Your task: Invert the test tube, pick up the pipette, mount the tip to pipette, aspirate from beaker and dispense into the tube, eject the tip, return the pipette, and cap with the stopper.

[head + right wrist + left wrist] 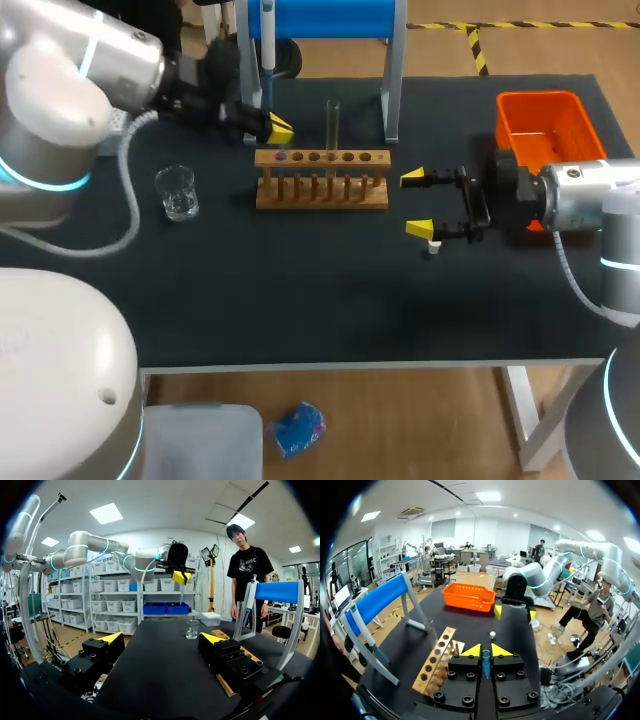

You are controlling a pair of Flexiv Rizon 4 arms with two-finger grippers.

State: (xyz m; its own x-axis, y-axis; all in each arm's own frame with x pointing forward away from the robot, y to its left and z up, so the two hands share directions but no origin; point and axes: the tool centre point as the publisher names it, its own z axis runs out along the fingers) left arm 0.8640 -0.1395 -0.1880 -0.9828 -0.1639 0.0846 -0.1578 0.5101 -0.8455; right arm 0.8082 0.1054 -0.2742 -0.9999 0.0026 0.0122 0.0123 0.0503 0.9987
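L gripper [486, 651] on 1 tip [485, 665]

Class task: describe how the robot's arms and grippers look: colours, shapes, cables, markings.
Both the left arm and right arm have rounded silver-white shells with glowing light-blue rings at the joints. A grey cable loops from each wrist. The left gripper and right gripper are black bolted blocks, each with two wedge-shaped yellow fingertips.
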